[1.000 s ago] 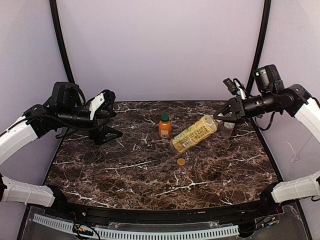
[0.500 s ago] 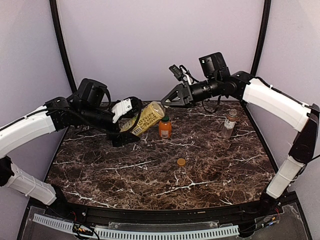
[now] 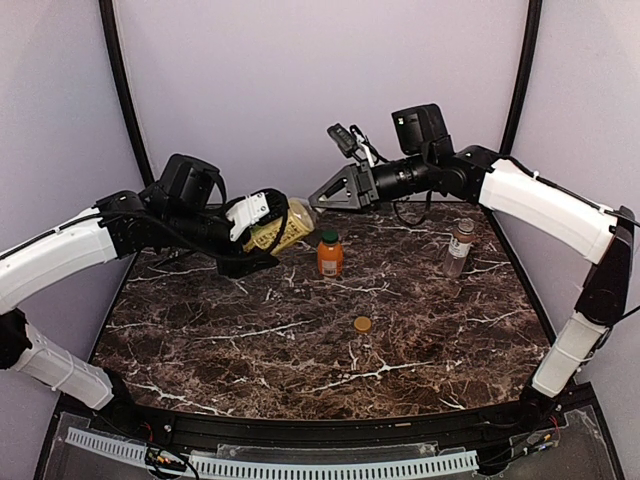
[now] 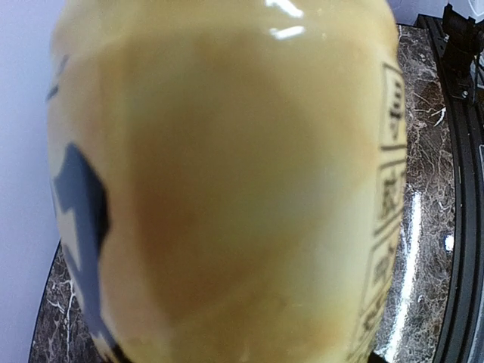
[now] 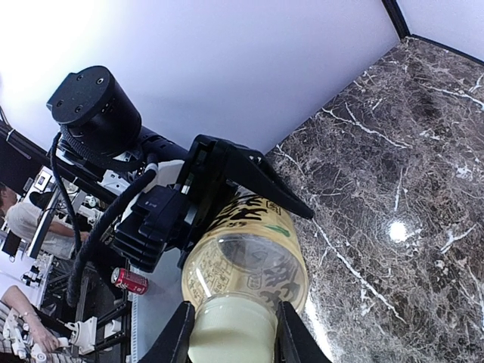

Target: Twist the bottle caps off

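The yellow bottle hangs tilted above the table's back left, held between both arms. My left gripper is shut around its body, which fills the left wrist view. My right gripper is shut on the bottle's cream-white cap, with a black finger on each side. In the top view the right gripper meets the bottle's neck end. The orange bottle stands upright with its dark green cap on. The clear bottle stands at the right. A tan-brown cap lies loose on the marble table.
Black frame posts rise at both back corners in front of the pale walls. The orange bottle stands just below and right of the held bottle. Beyond the table's left edge, the right wrist view shows a red can and other equipment.
My right gripper carried the yellow bottle by its cap from the right side across to the back left. My left arm came in and its fingers closed round the bottle's body.
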